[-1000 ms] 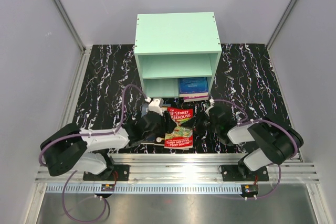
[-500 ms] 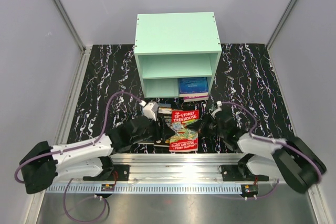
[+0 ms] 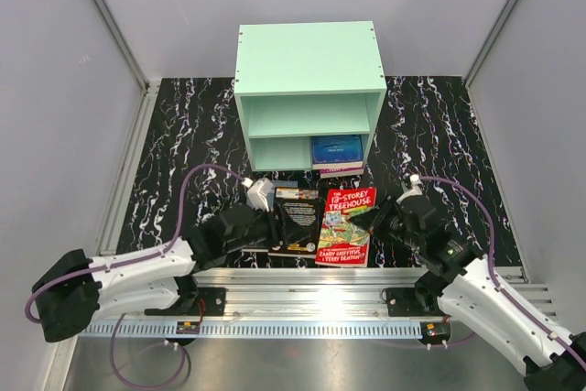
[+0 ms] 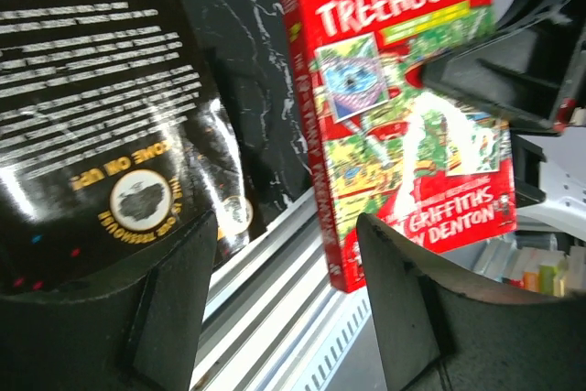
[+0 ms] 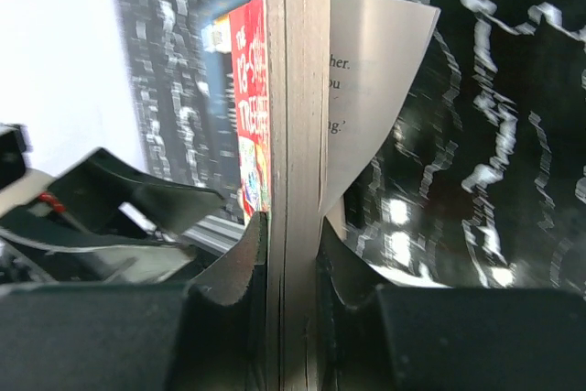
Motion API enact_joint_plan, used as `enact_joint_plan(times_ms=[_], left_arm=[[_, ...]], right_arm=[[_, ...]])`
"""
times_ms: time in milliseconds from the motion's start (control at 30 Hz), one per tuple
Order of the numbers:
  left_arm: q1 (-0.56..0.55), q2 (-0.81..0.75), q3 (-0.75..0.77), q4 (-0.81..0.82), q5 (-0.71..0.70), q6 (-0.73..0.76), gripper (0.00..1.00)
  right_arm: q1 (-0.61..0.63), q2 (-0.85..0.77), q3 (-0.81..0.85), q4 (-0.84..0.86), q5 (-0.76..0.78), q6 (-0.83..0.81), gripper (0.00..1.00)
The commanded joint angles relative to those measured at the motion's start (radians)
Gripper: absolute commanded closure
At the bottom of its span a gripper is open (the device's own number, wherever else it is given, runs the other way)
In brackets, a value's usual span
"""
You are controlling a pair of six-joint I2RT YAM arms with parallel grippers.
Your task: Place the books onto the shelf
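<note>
Tabletop (image 3: 183,135): red book (image 3: 345,226) between right fingers (image 5: 233,281)

The box-shaped wooden shelf (image 3: 309,70) at the far middle is mint green all over. The tabletop (image 3: 183,135) under it is black, veined with white marbling. Near me, the thin red paperback (image 3: 346,226) has white title lettering and a busy green-and-yellow cartoon panel; its page edges (image 5: 293,135) are greyish cream. Left of it, the glossy black paperback (image 3: 297,220) bears small white print and a pale round badge. A dark blue book (image 3: 336,149) shows in the shelf's lower compartment. My arms (image 3: 137,267) are white with black joints, trailing purple cables (image 3: 209,168).
</note>
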Motion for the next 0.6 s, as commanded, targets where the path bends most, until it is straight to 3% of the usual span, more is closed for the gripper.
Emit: enact_joint_plan(times_ms=[0, 100, 567], left_arm=[[-0.003, 0.053, 0.032, 0.189, 0.074, -0.058, 0.35], [-0.011, 0.098, 0.031, 0.289, 0.098, -0.086, 0.36], [-0.095, 0.312, 0.080, 0.438, 0.117, -0.130, 0.38]], right_arm=[[0.007, -0.019, 0.051, -0.030, 0.026, 0.012, 1.00], [0.007, -0.019, 0.071, -0.037, 0.024, 0.012, 1.00], [0.007, -0.046, 0.054, 0.089, -0.029, 0.069, 1.00]])
